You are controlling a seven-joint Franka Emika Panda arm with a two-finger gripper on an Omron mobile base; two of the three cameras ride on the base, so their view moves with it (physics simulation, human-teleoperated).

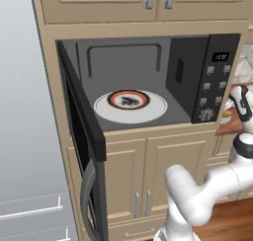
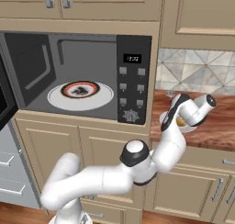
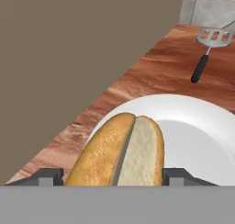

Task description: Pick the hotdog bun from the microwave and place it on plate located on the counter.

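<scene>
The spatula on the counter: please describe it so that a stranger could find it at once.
Start at the reddish-brown wooden counter to the right of the microwave, then look past the white plate toward the tiled wall. The spatula lies flat there, with a slotted metal head and a black handle.

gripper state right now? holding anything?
Gripper: fingers on either side of the hotdog bun, shut on it, holding it over the plate on the counter.

The counter (image 3: 156, 71) looks like glossy reddish wood; the plate (image 3: 202, 126) is smooth white (ceramic-like), the hotdog bun (image 3: 119, 154) matt, grainy.
</scene>
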